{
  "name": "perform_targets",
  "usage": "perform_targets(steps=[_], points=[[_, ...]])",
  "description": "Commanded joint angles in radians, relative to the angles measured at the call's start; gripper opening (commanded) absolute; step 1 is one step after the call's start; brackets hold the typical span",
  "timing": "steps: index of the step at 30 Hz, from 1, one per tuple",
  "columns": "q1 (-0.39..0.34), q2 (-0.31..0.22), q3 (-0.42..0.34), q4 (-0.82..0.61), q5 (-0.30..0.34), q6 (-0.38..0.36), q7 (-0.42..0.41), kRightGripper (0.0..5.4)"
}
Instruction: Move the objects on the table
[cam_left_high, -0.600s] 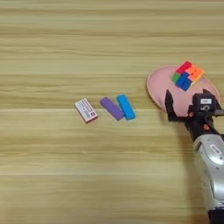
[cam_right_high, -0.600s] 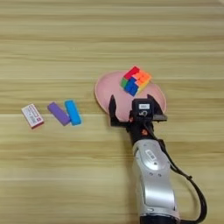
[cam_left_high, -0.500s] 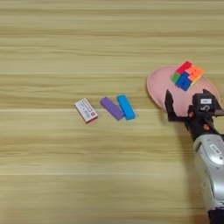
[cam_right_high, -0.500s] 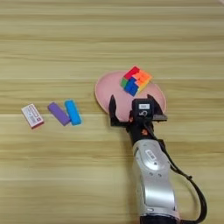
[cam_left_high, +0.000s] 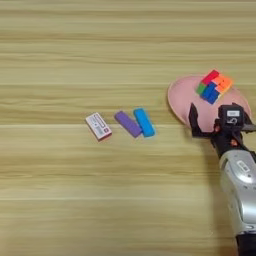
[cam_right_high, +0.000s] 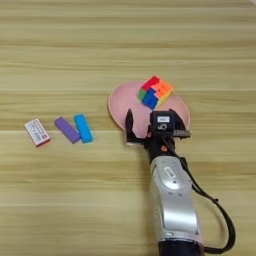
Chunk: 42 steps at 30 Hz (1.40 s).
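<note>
Right gripper (cam_right_high: 150, 127) hovers over the near rim of the round pink plate (cam_right_high: 120, 104), its two black fingers spread wide with nothing between them; one finger (cam_right_high: 129, 125) stands clear at the plate's near-left edge, the other is mostly hidden behind the black wrist housing. The silver forearm (cam_right_high: 172, 200) comes up from the bottom edge.

The multicoloured puzzle cube (cam_right_high: 155, 91) sits on the far part of the plate, just beyond the gripper, not touching it. My reading is that the cube or the plate is the next thing to take. For the cube, the hand should reach further over the plate, centre the open fingers on two opposite flat faces rather than on the corners, and come down without pressing on the rim, which could tip or slide the plate.

Well apart to the left on the wooden table (cam_left_high: 75, 200) lie the blue bar (cam_left_high: 144, 122) and purple bar (cam_left_high: 128, 124), side by side and nearly touching, then the small white-and-red box (cam_left_high: 98, 126).
</note>
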Motion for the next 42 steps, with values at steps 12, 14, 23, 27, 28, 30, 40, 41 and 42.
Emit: perform_targets(steps=[12, 14, 23, 27, 28, 30, 40, 41, 42], points=[[-0.159, -0.094, -0.086, -0.121, 0.072, 0.278, 0.005, 5.39], [-0.160, -0.101, -0.087, -0.115, 0.075, 0.288, 0.016, 5.39], [-0.177, -0.123, -0.053, -0.063, 0.050, 0.306, 0.052, 5.39], [-0.198, -0.124, -0.051, -0.027, 0.056, 0.304, 0.057, 5.39], [-0.202, -0.125, -0.051, -0.019, 0.058, 0.304, 0.060, 5.39], [-0.212, -0.128, -0.049, -0.003, 0.062, 0.304, 0.067, 5.39], [-0.268, -0.130, -0.046, 0.199, 0.052, 0.242, 0.076, 5.39], [-0.267, -0.132, -0.043, 0.208, 0.048, 0.236, 0.078, 5.39], [-0.264, -0.134, -0.040, 0.211, 0.045, 0.232, 0.080, 5.39]])
